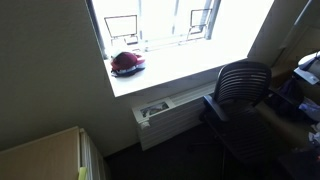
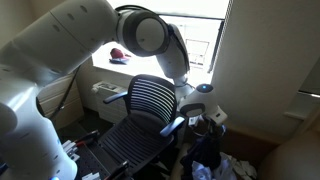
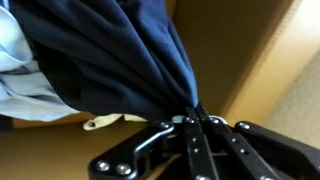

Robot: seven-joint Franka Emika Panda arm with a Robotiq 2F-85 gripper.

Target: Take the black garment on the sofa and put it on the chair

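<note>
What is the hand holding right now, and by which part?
The dark garment, pinched at a gathered fold between the hand's shut fingers.

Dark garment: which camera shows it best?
The wrist view. There the garment fills the upper left and middle of the frame, bunched and pinched in the shut pincer. In both exterior views it is hard to pick out: only a dim bundle hanging beside the chair may be it.

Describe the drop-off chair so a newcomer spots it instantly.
Start at the bright window with the white heater unit under its sill. The chair stands right beside that unit. Its black, horizontally ribbed back and armrests set it apart from the pale heater and the red object on the sill.
</note>
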